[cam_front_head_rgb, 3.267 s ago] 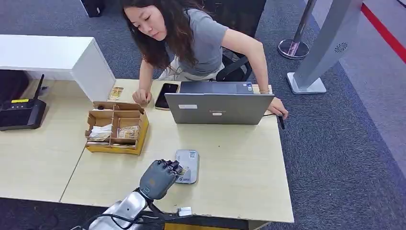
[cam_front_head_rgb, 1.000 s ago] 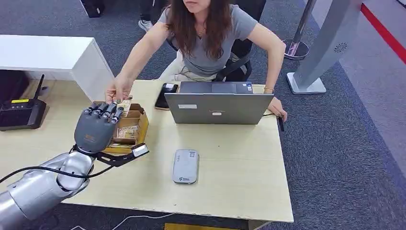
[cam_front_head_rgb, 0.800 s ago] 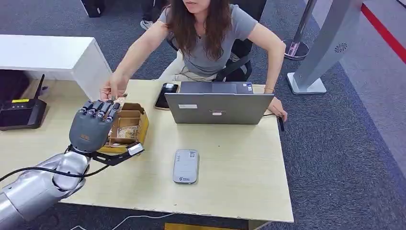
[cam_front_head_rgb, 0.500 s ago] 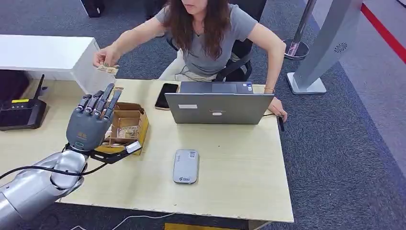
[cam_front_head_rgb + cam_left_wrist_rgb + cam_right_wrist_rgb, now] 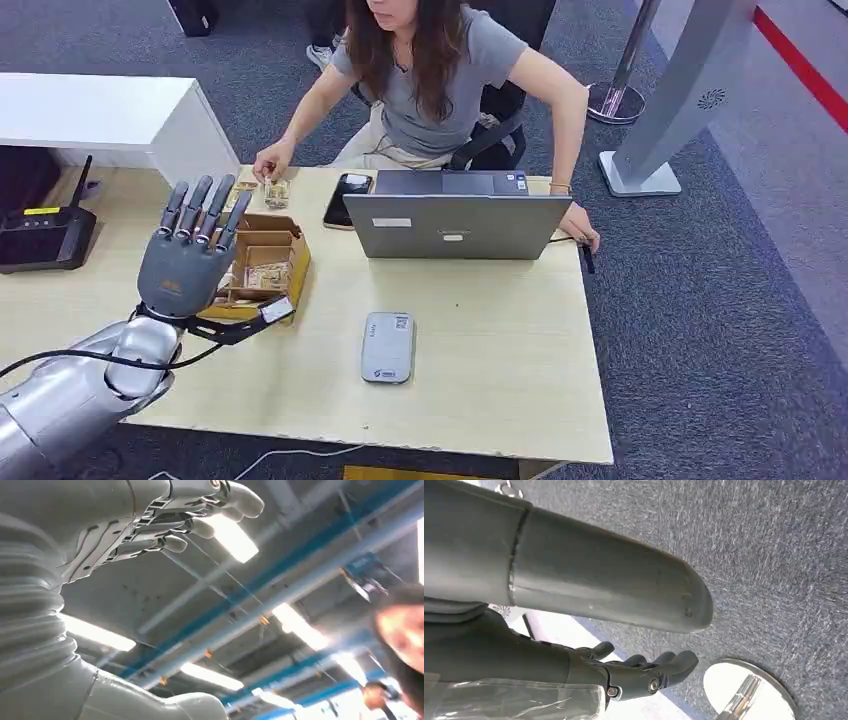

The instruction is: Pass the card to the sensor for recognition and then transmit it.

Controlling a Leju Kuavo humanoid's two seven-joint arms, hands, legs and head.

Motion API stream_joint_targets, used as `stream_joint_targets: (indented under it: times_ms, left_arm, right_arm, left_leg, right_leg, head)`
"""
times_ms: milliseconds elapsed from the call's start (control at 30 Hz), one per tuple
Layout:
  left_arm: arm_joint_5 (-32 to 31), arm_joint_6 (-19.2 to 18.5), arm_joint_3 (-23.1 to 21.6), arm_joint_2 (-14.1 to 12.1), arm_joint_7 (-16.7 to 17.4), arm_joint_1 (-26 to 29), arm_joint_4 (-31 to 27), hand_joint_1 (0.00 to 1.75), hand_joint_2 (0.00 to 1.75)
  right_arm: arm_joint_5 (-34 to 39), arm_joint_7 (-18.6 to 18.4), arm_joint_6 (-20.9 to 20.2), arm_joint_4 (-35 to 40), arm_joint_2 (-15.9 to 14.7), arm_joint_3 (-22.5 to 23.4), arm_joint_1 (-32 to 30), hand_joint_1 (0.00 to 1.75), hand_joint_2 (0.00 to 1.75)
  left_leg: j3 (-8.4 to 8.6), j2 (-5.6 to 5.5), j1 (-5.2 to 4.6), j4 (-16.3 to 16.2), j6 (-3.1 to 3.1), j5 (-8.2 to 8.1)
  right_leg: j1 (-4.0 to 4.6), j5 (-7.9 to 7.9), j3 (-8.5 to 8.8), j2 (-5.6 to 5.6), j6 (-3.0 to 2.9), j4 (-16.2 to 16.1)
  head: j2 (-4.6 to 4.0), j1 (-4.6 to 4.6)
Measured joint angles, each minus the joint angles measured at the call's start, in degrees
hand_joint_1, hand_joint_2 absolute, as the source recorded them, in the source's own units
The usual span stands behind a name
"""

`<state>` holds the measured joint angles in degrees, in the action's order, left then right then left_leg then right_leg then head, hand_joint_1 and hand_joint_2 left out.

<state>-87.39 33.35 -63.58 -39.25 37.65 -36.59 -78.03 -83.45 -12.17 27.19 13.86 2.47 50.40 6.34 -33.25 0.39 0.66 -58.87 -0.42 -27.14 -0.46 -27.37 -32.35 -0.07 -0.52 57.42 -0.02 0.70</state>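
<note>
My left hand [image 5: 188,250] is raised above the cardboard box [image 5: 248,268], fingers straight and apart, holding nothing. In the left wrist view the same hand [image 5: 170,517] points at the ceiling, empty. The card [image 5: 277,192] lies on the table behind the box, just under the person's hand [image 5: 268,163]. The grey card sensor [image 5: 388,347] lies flat on the table to the right of my left hand, well apart from it. My right hand [image 5: 644,672] hangs over the carpet with loosely extended fingers and nothing in it.
A person sits behind the wooden table [image 5: 500,340] at an open laptop [image 5: 457,222], with a phone [image 5: 346,198] beside it. A black router [image 5: 45,235] and a white cabinet [image 5: 120,120] stand at the left. A metal stand base [image 5: 749,690] is near my right hand.
The person took the card from my left hand's fingertips, lifted it away and set it down on the table behind the box. My left hand's fingers have straightened and spread.
</note>
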Motion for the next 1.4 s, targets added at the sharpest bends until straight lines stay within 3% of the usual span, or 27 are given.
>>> stream_joint_targets:
  times_ms: [33,100,167,233,400,500,867,1100,1267,1400]
  left_arm:
    - [0.1,-1.1,1.4,0.9,-2.3,2.0,0.0,0.00,1.75]
    - [0.4,-5.6,8.6,3.8,-12.5,8.1,-0.4,0.00,1.75]
    - [2.6,-11.1,16.5,6.4,-20.5,12.7,-1.0,0.00,1.75]
    - [5.4,-14.7,22.3,8.6,-23.3,15.4,-1.8,0.00,1.75]
    - [7.0,-16.6,30.2,11.8,-25.2,19.5,-3.7,0.00,1.75]
    - [11.8,-19.2,33.1,13.3,-28.4,21.3,-4.8,0.00,1.75]
    - [14.7,-23.1,38.3,15.4,-29.2,23.7,-8.4,0.00,1.75]
    - [18.8,-29.2,38.9,15.2,-30.5,23.2,-8.7,0.00,1.75]
    - [22.7,-35.4,38.8,13.2,-31.7,21.4,-8.7,0.00,1.75]
    - [24.8,-38.0,38.5,11.5,-32.3,20.1,-8.3,0.00,1.75]
  right_arm:
    - [0.4,0.0,0.1,0.0,0.0,0.1,-0.2,0.00,0.00]
    - [1.3,0.4,0.3,0.0,0.0,0.4,-0.8,0.00,0.00]
    - [1.9,0.9,0.5,0.0,0.0,0.9,-1.5,0.00,0.00]
    - [2.3,0.9,0.7,0.0,0.0,1.5,-2.1,0.00,0.00]
    - [2.4,0.9,0.8,0.0,0.0,2.0,-2.7,0.00,0.00]
    - [2.4,0.9,0.8,0.0,0.0,2.3,-2.7,0.00,0.00]
    - [1.7,0.9,0.9,0.0,0.0,3.0,-2.7,0.00,0.00]
    - [1.2,0.6,1.2,0.0,0.0,3.1,-2.7,0.00,0.00]
    - [0.7,0.5,1.5,0.0,-0.1,3.5,-2.7,0.00,0.00]
    - [0.6,0.3,1.6,0.0,-0.1,3.9,-2.7,0.00,0.00]
  left_leg:
    - [0.01,0.00,-0.02,0.0,0.00,0.00]
    - [0.00,0.01,-0.02,0.0,0.01,-0.03]
    - [-0.08,0.05,-0.01,0.0,0.01,-0.04]
    - [-0.10,0.05,-0.02,0.0,0.02,-0.05]
    - [-0.10,0.01,-0.01,0.0,0.02,-0.04]
    - [-0.09,0.02,-0.01,0.0,0.02,-0.03]
    - [-0.10,0.00,-0.01,0.0,0.02,-0.03]
    - [-0.09,0.00,-0.01,0.0,0.02,-0.03]
    - [-0.09,0.00,0.00,0.0,0.01,-0.03]
    - [-0.09,0.00,0.00,0.0,0.01,-0.03]
  right_leg:
    - [-0.01,-0.01,0.00,0.00,0.01,0.0]
    - [-0.07,-0.03,-0.04,0.01,0.03,0.0]
    - [-0.06,-0.03,-0.10,0.05,0.03,0.0]
    - [-0.07,-0.02,-0.10,0.04,0.04,0.0]
    - [-0.06,-0.02,-0.09,0.01,0.04,0.0]
    - [-0.06,-0.01,-0.08,0.01,0.03,0.0]
    - [-0.06,-0.01,-0.08,0.00,0.03,0.0]
    - [-0.06,-0.01,-0.08,0.00,0.03,0.0]
    - [-0.05,-0.01,-0.08,0.00,0.03,0.0]
    - [-0.05,-0.01,-0.08,0.00,0.02,0.0]
  head:
    - [0.00,0.00]
    - [0.00,0.00]
    - [0.00,-0.02]
    - [0.00,0.00]
    - [0.00,0.00]
    - [0.00,0.02]
    - [0.00,0.00]
    - [0.00,-0.02]
    - [0.00,0.00]
    - [0.00,0.00]
